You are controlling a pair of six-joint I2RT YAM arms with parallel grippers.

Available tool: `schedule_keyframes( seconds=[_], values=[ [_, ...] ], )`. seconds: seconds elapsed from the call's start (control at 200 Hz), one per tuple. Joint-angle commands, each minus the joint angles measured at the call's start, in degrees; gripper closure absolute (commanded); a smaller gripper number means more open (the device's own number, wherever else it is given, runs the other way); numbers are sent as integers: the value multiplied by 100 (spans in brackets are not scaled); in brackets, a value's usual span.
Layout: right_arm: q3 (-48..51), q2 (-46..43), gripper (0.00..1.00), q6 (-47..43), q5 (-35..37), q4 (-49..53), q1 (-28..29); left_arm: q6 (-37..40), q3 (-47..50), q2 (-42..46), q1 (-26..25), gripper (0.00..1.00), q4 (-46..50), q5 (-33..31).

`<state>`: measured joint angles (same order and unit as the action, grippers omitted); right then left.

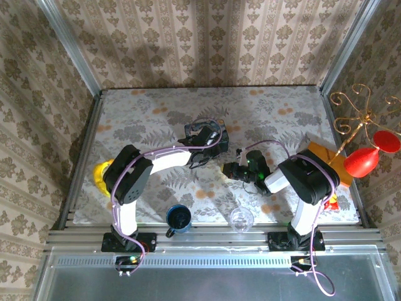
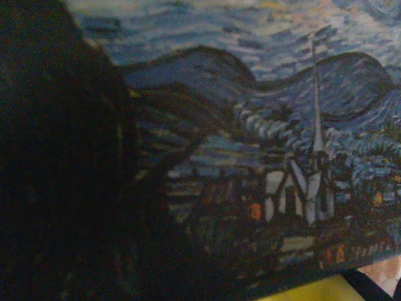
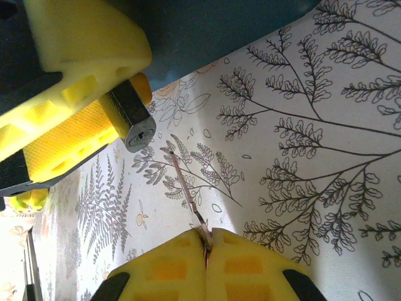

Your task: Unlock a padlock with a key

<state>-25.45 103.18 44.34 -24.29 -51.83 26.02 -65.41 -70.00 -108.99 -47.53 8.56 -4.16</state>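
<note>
The right claw (image 3: 205,241) is pinched shut on the key (image 3: 185,185), its thin blade pointing up and left towards the padlock (image 3: 135,122). The left claw (image 3: 116,100) clamps that padlock, keyhole end facing the key tip, just apart and, I'd say, slightly off line

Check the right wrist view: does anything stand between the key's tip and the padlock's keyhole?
Nothing visible does. The key, pinched in the right gripper, points toward the padlock held by the left gripper; only bare tablecloth shows behind the gap.
</note>
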Motion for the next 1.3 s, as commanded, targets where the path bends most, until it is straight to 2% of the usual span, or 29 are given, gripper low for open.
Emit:
schedule_keyframes(
  seconds=[0.0, 1.295],
  values=[
    [91, 209, 100, 56, 412, -254, -19, -172, 62, 159, 24, 98, -168, 92],
    [-109, 296, 100, -48, 355, -159, 8, -341, -84, -228, -42, 98, -328, 363]
  ],
)
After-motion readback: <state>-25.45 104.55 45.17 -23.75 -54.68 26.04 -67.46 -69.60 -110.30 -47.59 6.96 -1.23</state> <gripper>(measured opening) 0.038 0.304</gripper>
